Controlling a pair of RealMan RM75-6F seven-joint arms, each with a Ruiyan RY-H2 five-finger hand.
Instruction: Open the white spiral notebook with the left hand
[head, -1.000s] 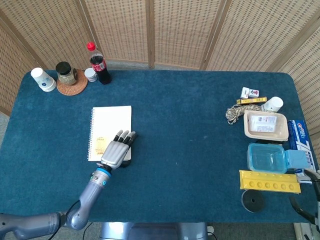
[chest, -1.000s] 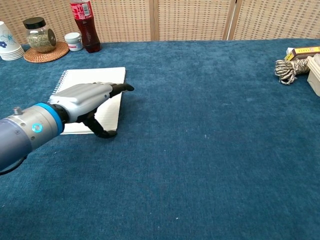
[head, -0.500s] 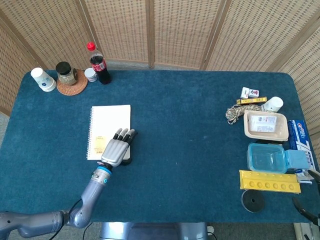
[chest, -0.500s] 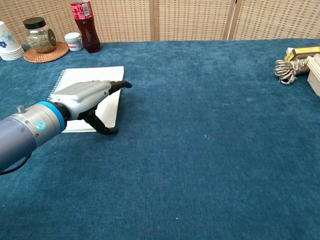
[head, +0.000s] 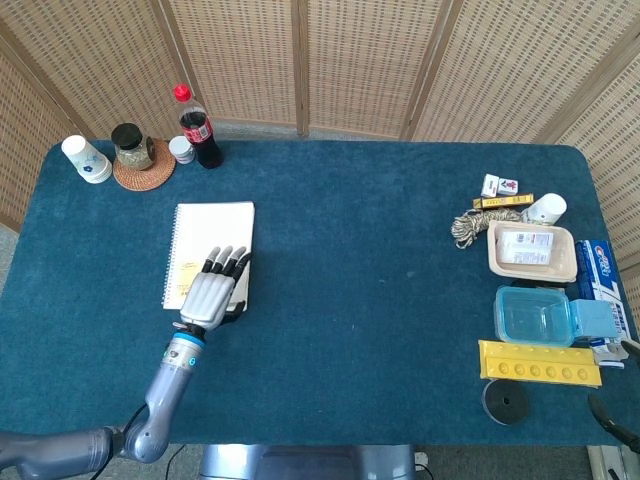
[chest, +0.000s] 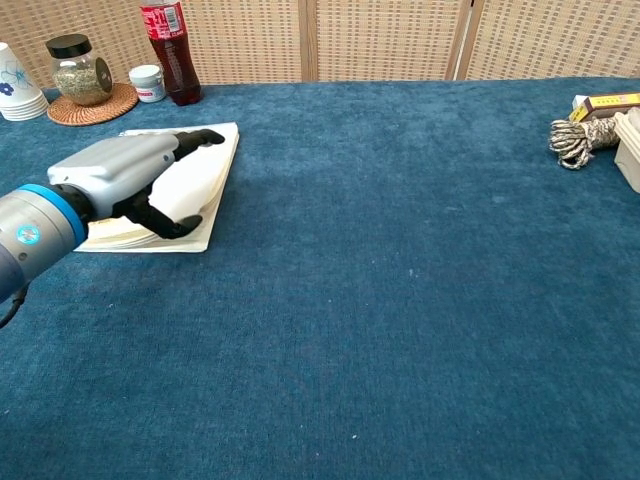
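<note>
blue table (head: 380, 300), left robot hand (head: 212, 292) lifting notebook (head: 205, 230) rt edge

No text, brand name or number can be read clearly in either view. The red label on the dark soda bottle (head: 195, 130) carries white lettering too small to make out. The small yellow patch on the white spiral notebook (head: 212, 240) cover shows no legible print. The blue and white box (head: 601, 265) at the table's right edge and the packet in the beige tray (head: 532, 251) bear printing, but it is blurred beyond reading.
</note>
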